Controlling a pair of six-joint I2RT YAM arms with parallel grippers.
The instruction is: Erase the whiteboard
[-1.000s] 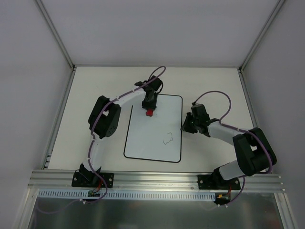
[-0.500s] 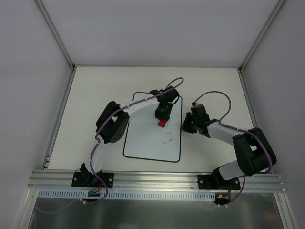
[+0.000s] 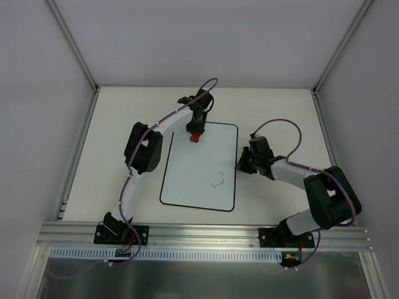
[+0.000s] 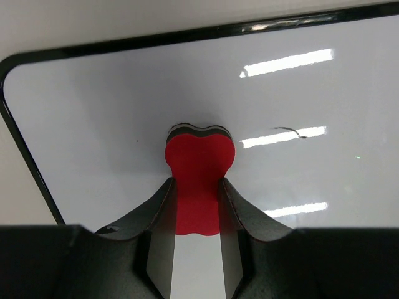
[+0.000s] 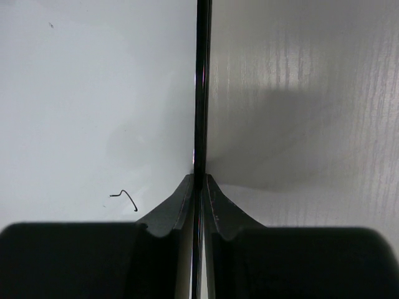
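A: Since the whiteboard [image 3: 187, 180] lies under both grippers, long axis running away from the bases, where is the scribble [image 3: 218, 182]?

B: Back toward the base and rightward of the left gripper [image 4: 197, 205], which is clamped on the red eraser [image 4: 199, 156] near the far edge. The right gripper [image 3: 242, 166] is nearer but pinches the board's right edge. Half a second ago the eraser sat mid-board, just beyond the scribble.
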